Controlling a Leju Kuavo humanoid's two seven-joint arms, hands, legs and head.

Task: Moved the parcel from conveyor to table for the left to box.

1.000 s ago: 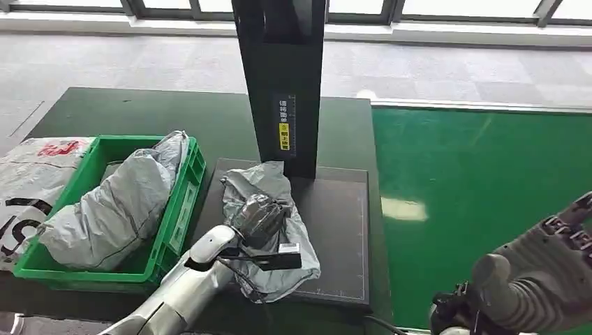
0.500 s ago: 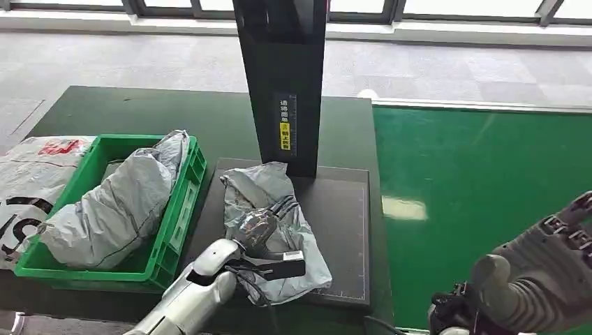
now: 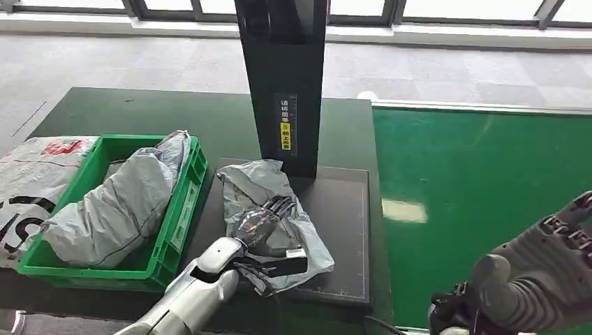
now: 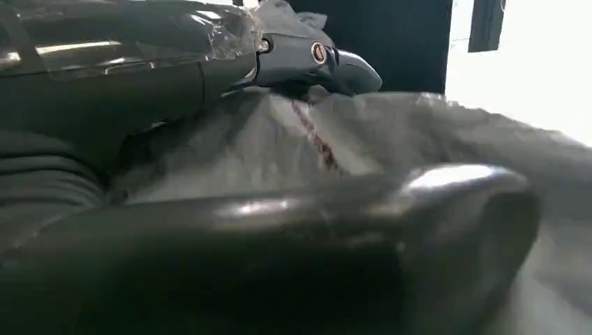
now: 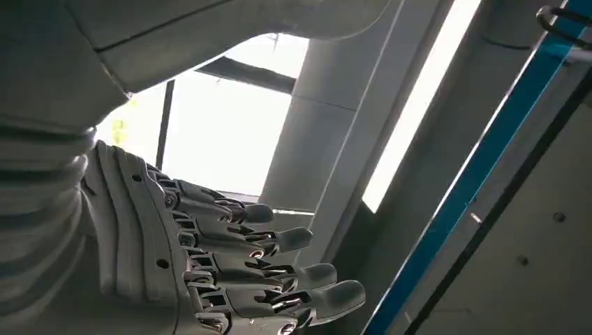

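A dark green desk (image 3: 139, 115) sits beside a bright green conveyor (image 3: 482, 188), with a tall black post (image 3: 283, 84) rising from the middle of the desk. Near the desk's left edge a green box (image 3: 183, 202) holds one grey bagged parcel (a printed sack (image 3: 28, 181) lies just beside it), and a black mat (image 3: 342, 230) by the front edge carries the grey parcel (image 3: 269, 185). The left hand (image 3: 262, 223) rests on this parcel, fingers spread over the wrinkled plastic without visibly gripping it; the right hand (image 5: 237, 272) is raised, fingers apart, holding nothing.
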